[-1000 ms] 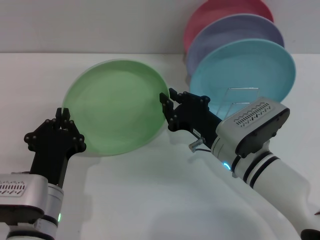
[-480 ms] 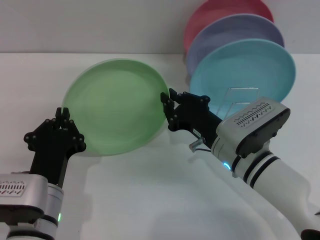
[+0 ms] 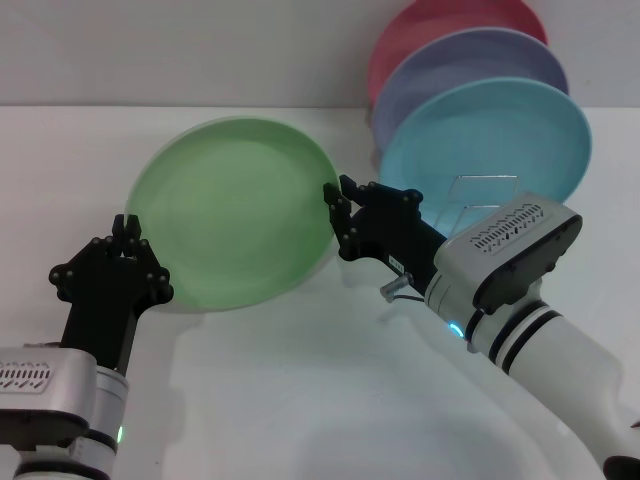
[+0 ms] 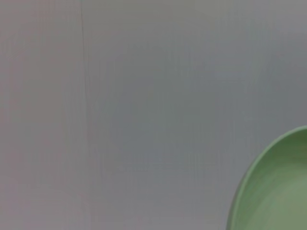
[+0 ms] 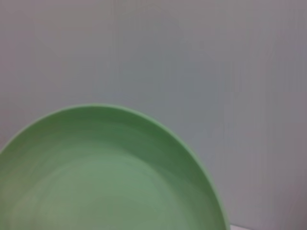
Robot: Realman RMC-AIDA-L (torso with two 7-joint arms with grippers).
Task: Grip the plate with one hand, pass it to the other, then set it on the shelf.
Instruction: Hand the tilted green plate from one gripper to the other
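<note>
The light green plate (image 3: 235,210) is held tilted above the white table, between my two grippers. My left gripper (image 3: 128,232) is shut on its lower left rim. My right gripper (image 3: 337,215) has its black fingers closed around the plate's right rim. The plate also shows in the left wrist view (image 4: 273,191) and fills the lower part of the right wrist view (image 5: 105,177). The silver wire shelf (image 3: 482,200) stands just behind my right gripper, in front of the turquoise plate.
A turquoise plate (image 3: 500,125), a lavender plate (image 3: 470,62) and a pink plate (image 3: 440,22) stand upright in a row at the back right. The white table (image 3: 300,380) runs back to a grey wall.
My right gripper and the plate's right rim have shifted very slightly to the right. My left gripper has barely moved.
</note>
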